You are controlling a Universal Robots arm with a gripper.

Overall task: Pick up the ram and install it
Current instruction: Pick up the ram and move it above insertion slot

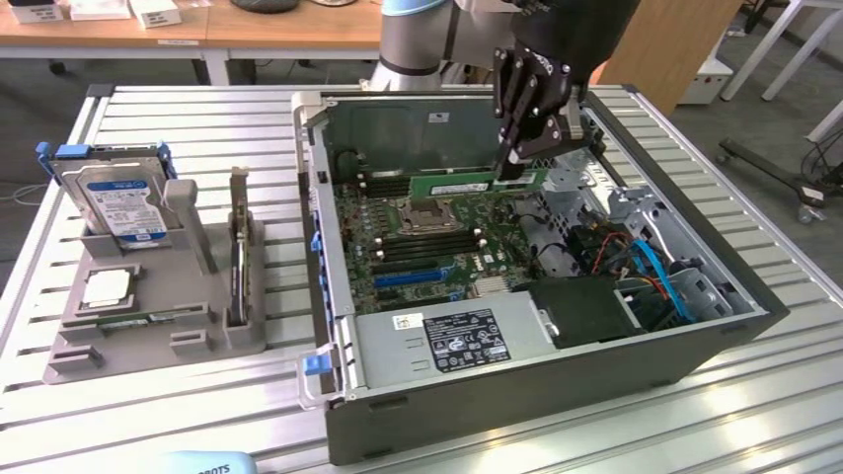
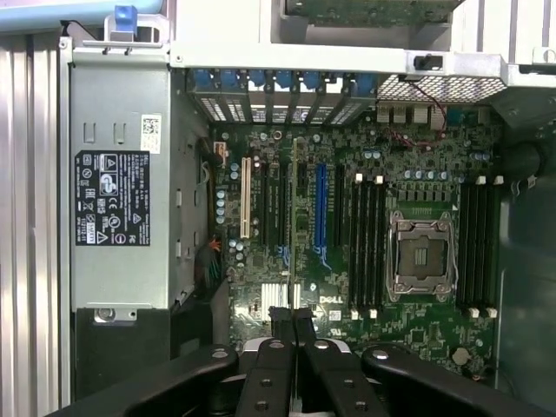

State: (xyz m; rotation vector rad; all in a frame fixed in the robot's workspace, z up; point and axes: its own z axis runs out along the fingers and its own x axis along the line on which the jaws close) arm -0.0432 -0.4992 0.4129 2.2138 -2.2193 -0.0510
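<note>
Firstly, at my own end: my gripper (image 1: 518, 168) was closed on the ram (image 1: 461, 185). It pinched the green stick near one end, so most of it and its white label stuck out free toward the exterior view's left. In the wrist view my fingers (image 2: 280, 323) were pressed together, pointing down at the board. I held the stick on edge with its long side level. I judged that this matched the run of the memory slots (image 2: 365, 248) and kept the contact edge facing them.

The ram hung above the open computer case (image 1: 527, 405), over the expansion slots of the motherboard (image 1: 435, 259), on the power supply's side of the processor socket (image 1: 424, 219). Its lower edge had not yet met a slot. The power supply (image 1: 448, 341) lay well apart from my grip.

Farthest off, on the table (image 1: 197, 128) at the exterior view's left, the grey parts holder (image 1: 79, 360) carried a hard drive (image 1: 125, 209), a square processor chip (image 1: 109, 286) and an upright card (image 1: 239, 252). Each sat in its own seat, presumably for easy reach from above.
</note>
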